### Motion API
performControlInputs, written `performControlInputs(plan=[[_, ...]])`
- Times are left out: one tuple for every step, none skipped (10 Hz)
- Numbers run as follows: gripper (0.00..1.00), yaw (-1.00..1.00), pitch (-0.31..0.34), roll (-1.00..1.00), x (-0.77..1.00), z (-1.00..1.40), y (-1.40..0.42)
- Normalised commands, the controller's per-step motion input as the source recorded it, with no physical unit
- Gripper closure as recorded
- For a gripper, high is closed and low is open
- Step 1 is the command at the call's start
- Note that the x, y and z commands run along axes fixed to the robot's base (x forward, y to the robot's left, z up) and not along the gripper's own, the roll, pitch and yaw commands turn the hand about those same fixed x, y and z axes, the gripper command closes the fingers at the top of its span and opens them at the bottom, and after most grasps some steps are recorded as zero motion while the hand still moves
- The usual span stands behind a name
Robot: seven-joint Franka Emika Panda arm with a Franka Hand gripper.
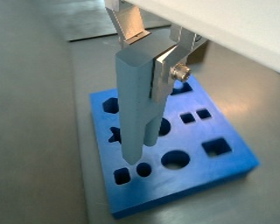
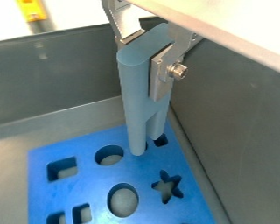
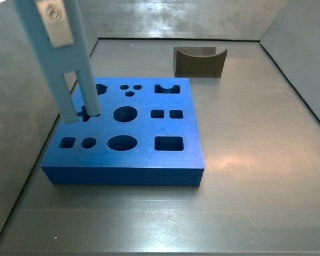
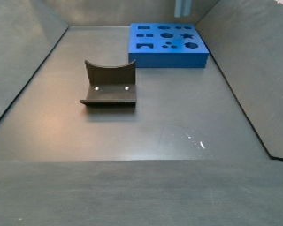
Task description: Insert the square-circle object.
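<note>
**Peg standing over the blue board**

The gripper (image 1: 154, 54) is holding the long grey-blue square-circle object (image 1: 136, 105) upright between its silver fingers (image 2: 168, 63). The object's lower end is above the blue shape board (image 3: 139, 140) near its edge holes. The fixture (image 4: 109, 86) is standing well apart.

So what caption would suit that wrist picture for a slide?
End effector holding a tall blue-grey peg upright, its tip above the blue shape-sorting block.
</note>
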Motion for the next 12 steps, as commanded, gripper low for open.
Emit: performControlInputs(plan=[[1.00, -0.99, 0.000, -0.03, -0.09, -0.33, 0.00], [1.00, -0.97, 0.000, -0.05, -0.09, -0.34, 0.00], [1.00, -1.00, 0.000, -0.07, 0.00, -0.36, 0.00], [1.00, -1.00, -0.009, -0.09, 0.00, -0.38, 0.00], [1.00, -0.96, -0.027, -0.11, 0.00, -0.33, -0.04], [1.00, -0.90, 0.000, -0.09, 0.00, -0.28, -0.13], [1.00, -0.67, 0.000, -0.03, -0.19, -0.07, -0.24], [1.00, -0.09, 0.000, 0.00, -0.07, -0.02, -0.07], [1.00, 0.00, 0.000, 0.00, -0.17, -0.13, 0.00], [1.00, 0.13, -0.029, -0.06, -0.17, -0.25, 0.03], [1.00, 0.08, -0.029, -0.09, 0.00, -0.31, 0.01], [1.00, 0.00, 0.000, -0.08, 0.10, -0.39, 0.00]])
